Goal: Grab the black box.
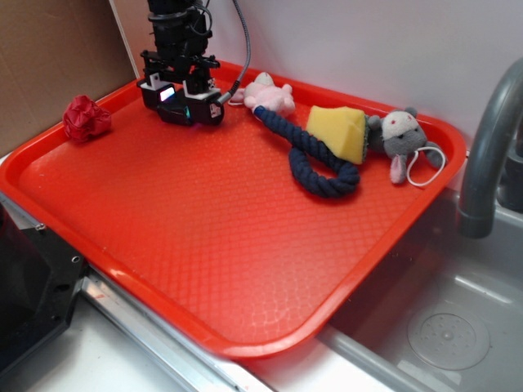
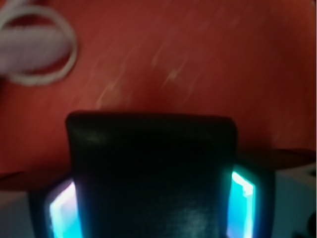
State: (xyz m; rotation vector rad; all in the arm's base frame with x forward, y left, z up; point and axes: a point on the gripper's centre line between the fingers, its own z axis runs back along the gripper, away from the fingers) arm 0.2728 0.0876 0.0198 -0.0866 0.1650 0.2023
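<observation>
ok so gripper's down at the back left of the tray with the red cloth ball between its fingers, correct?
Not the ball. The wrist view shows the black box between the fingers. The red ball sits apart by the tray left rim in the exterior view. Gripper is at the back left as you say.

A red tray (image 1: 204, 237) holds everything, and the gripper (image 1: 186, 104) is down at its far-left corner, its fingers set on either side of the black box (image 1: 188, 112). A red cloth ball (image 1: 87, 118) lies left of the gripper near the tray's rim. To the gripper's right lie a pink plush (image 1: 270, 94), a navy rope loop (image 1: 315, 159), a yellow wedge (image 1: 339, 131) and a grey mouse toy (image 1: 400, 139).
</observation>
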